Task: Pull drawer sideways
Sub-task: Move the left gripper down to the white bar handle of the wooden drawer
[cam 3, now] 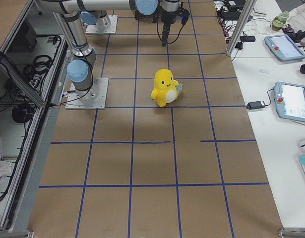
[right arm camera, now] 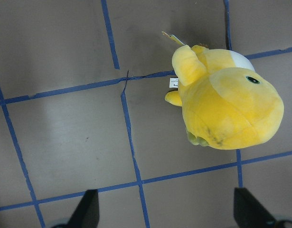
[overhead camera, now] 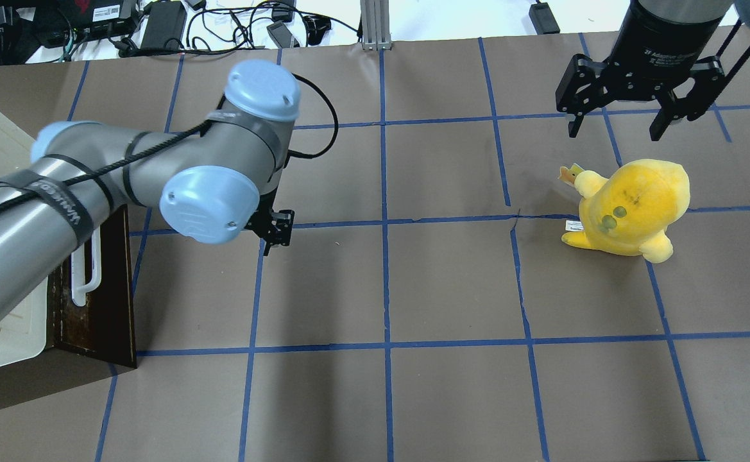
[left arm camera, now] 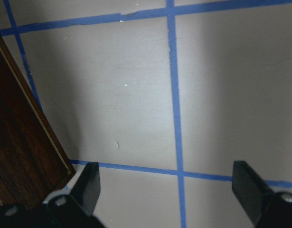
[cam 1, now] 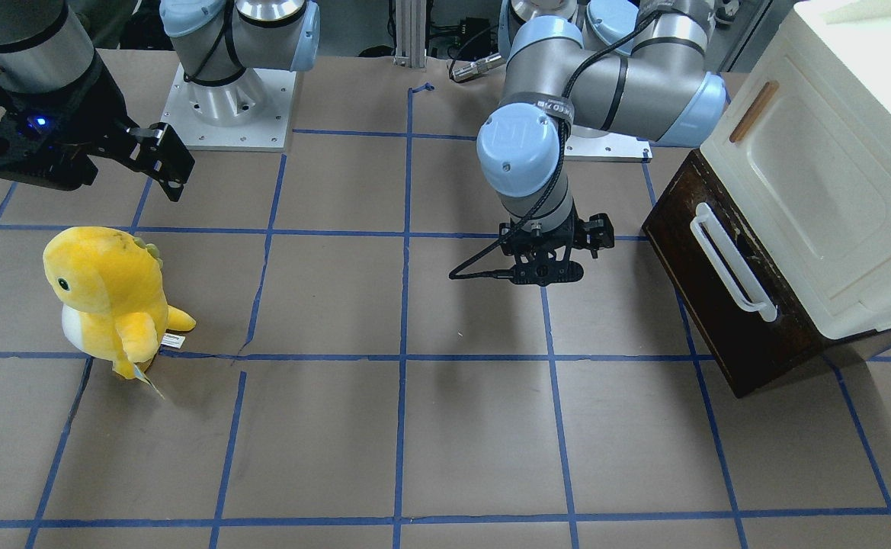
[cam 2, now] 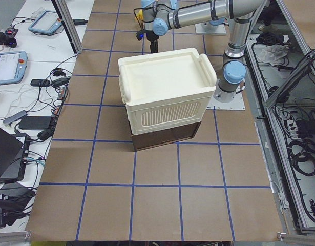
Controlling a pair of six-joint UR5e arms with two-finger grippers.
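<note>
The drawer [cam 1: 719, 305] has a dark brown wooden front and a long white bar handle [cam 1: 731, 263]. It sits under the cream cabinet [cam 1: 834, 191] at the table's end on my left. None of its inside shows. The handle also shows in the overhead view [overhead camera: 86, 269]. My left gripper [cam 1: 548, 267] points down over the table beside the drawer front, apart from the handle, open and empty. In the left wrist view its fingers [left arm camera: 89, 183] stand wide apart, with the drawer's brown corner [left arm camera: 17, 142] at the left. My right gripper [overhead camera: 618, 128] is open and empty, high above the plush.
A yellow plush toy [overhead camera: 634, 205] stands on the table on my right side, below the right gripper; it also shows in the right wrist view [right arm camera: 226, 99]. The cabinet door has a small tan handle [cam 1: 754, 110]. Brown paper with blue tape lines [cam 1: 403, 305] covers the table.
</note>
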